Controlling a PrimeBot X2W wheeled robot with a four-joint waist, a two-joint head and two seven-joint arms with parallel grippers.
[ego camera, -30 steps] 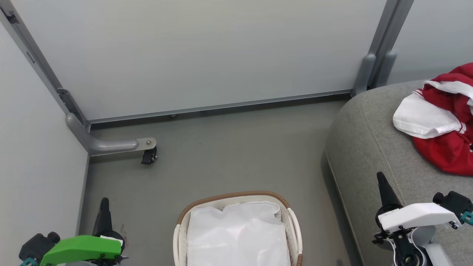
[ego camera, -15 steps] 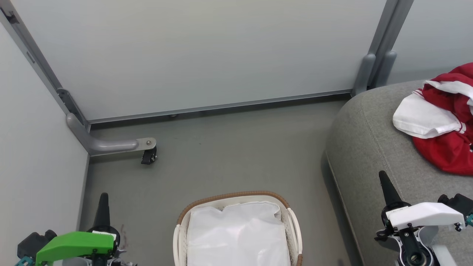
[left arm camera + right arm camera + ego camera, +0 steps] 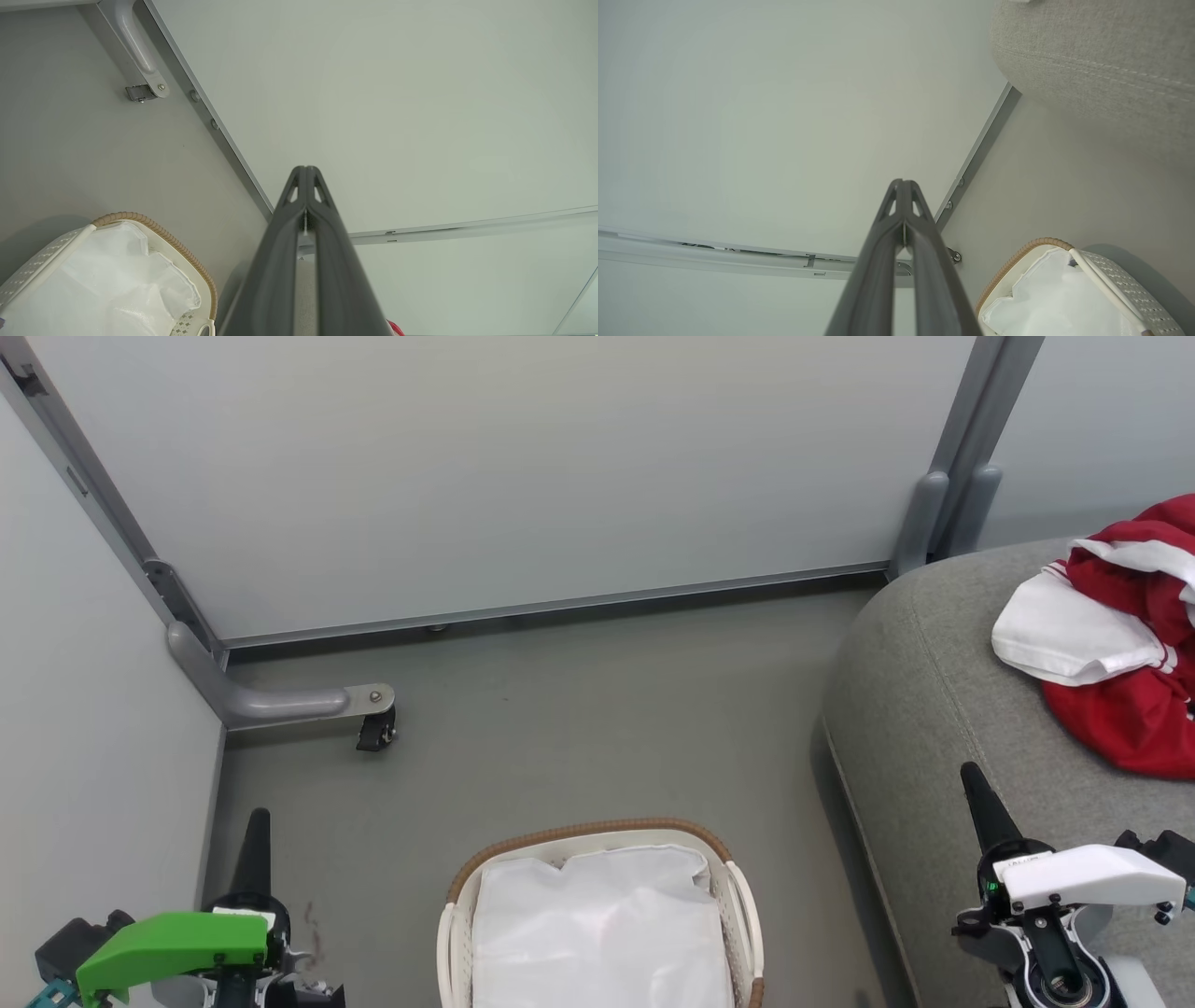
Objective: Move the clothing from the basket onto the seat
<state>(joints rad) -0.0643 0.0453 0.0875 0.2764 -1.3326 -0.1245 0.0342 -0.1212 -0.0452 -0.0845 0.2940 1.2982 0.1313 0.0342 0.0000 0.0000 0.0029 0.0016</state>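
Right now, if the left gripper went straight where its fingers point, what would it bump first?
Probably the pale wall panel: the shut left gripper points at it, nothing between. The basket sits off to the side. Depth is hard to judge.

Red-and-white clothing [image 3: 1134, 709], grey seat [image 3: 934, 728]

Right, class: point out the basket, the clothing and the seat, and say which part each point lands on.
basket [image 3: 597, 824]: head view, brown woven rim, far edge.
clothing [image 3: 1134, 728]: head view, red fabric below the white part.
seat [image 3: 934, 709]: head view, bare grey cushion near its rounded corner.
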